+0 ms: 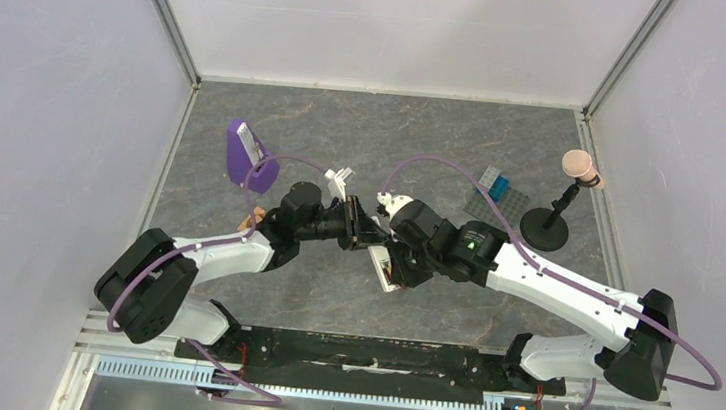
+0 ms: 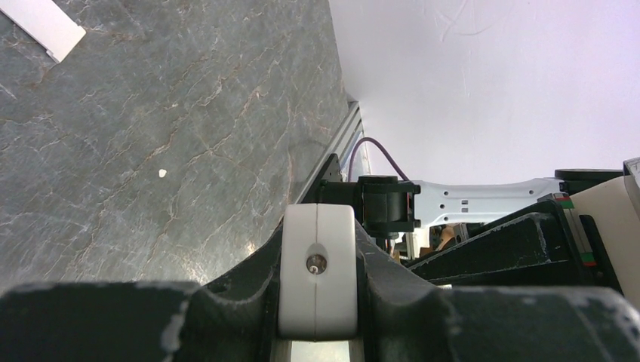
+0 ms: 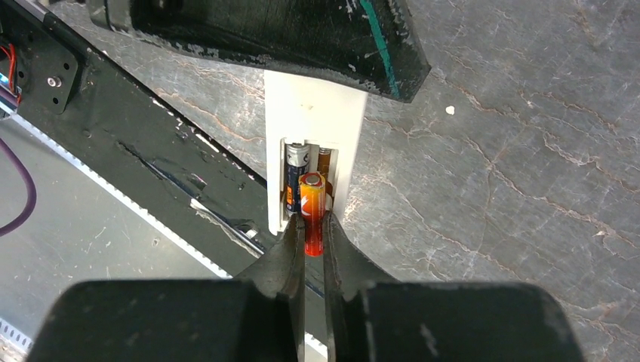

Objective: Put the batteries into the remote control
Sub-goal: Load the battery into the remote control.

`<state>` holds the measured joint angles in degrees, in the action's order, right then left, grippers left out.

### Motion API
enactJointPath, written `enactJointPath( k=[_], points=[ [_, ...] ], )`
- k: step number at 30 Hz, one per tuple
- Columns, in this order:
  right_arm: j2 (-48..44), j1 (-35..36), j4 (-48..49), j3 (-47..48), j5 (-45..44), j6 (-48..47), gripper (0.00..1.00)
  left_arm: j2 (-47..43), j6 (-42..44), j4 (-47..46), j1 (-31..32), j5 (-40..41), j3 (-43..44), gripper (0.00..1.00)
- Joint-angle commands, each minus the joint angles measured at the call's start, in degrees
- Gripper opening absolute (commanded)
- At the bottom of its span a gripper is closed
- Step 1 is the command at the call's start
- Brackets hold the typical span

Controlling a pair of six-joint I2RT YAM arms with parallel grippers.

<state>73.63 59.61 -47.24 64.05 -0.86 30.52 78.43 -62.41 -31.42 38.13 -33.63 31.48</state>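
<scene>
Left fingers point(image 3: 264, 30) clamp the remote point(image 3: 313, 105), bay open. Right fingers point(image 3: 283, 260) pinch the orange battery point(image 3: 313, 207), its tip in the empty slot beside the seated dark battery point(image 3: 296, 162). Press it down flat before letting go.

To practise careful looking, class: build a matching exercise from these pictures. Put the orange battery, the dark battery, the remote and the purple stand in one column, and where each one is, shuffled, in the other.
Things
1. orange battery
2. dark battery
3. remote
4. purple stand

Places
A. lying in the remote's open compartment
B. standing on the table, far left
C. pinched by the right gripper, at the compartment
D. held at one end by the left gripper

Pairs: 1-C, 2-A, 3-D, 4-B
</scene>
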Motion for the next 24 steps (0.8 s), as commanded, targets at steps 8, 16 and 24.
enactJointPath(
  k=[8, 16, 24],
  points=[
    [1.0, 0.0, 1.5, -0.8, -2.0, 1.3, 0.13, 1.6, -4.6, -8.6, 0.3, -2.2, -1.5, 0.02],
    [0.7, -0.1, 2.4, -1.4, -1.6, 1.6, 0.18, 1.8, -5.2, -9.5, 0.3, -2.3, -1.7, 0.02],
    [-0.4, -0.1, 4.4, -2.4, -1.3, 2.5, 0.19, 2.0, -5.4, -9.8, 0.3, -2.0, -2.0, 0.02]
  ],
)
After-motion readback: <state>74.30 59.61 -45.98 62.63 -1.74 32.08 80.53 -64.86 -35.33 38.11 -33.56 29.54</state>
